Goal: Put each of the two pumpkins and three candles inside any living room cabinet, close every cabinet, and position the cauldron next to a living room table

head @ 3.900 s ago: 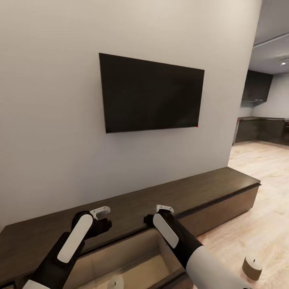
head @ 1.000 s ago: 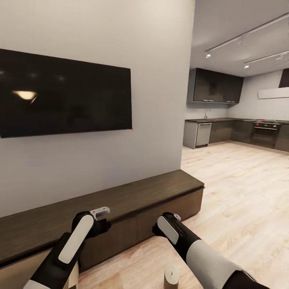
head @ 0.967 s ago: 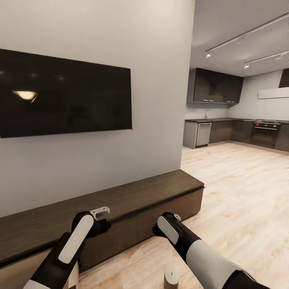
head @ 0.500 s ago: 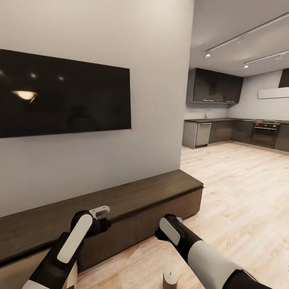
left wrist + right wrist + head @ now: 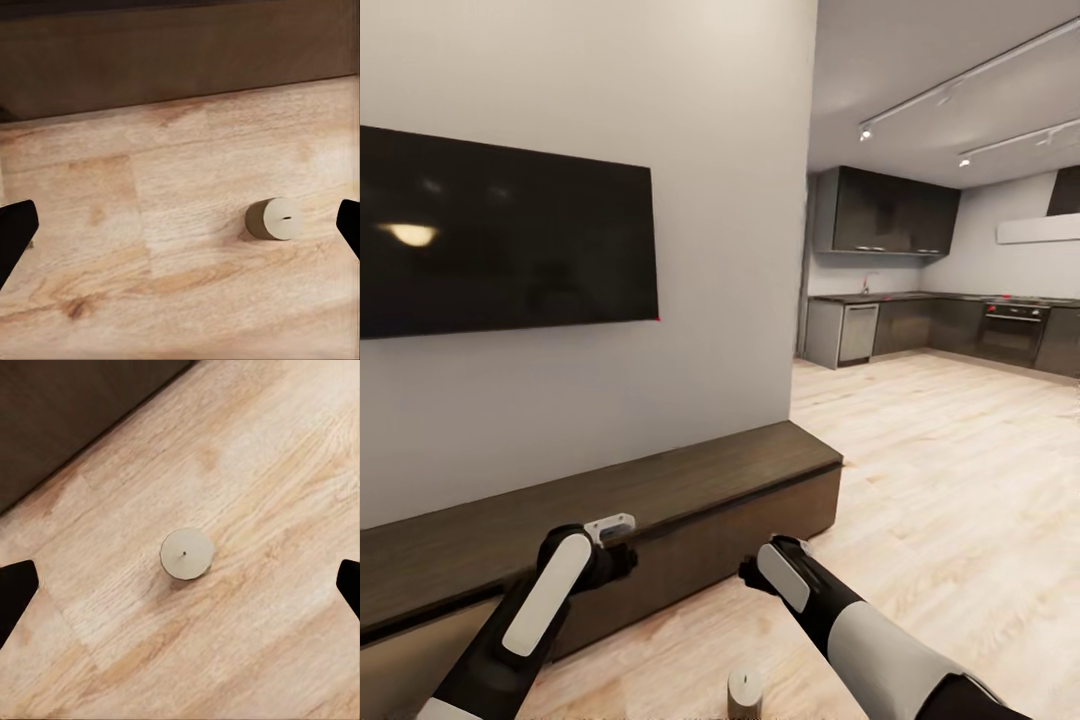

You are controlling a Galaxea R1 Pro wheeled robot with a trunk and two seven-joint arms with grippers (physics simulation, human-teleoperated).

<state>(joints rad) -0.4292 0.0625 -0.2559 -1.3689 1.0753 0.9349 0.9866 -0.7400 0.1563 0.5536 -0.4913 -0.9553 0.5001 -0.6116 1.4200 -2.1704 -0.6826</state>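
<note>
Since 3.9 s ago the head view has been swung right: open drawer partly lost from sight, kitchen brought in. Cabinet is seen along the wall, one drawer open at the left. 1 candle is left upright on the floor, directly under the right gripper. Both right and left gripper are spread, empty. Step judged: candle pickup; next, right arm to be lowered, jaws closed round it

A candle stands upright on the floor in front of the cabinet, which runs along the wall under the television (kitchen units lie far right).
</note>
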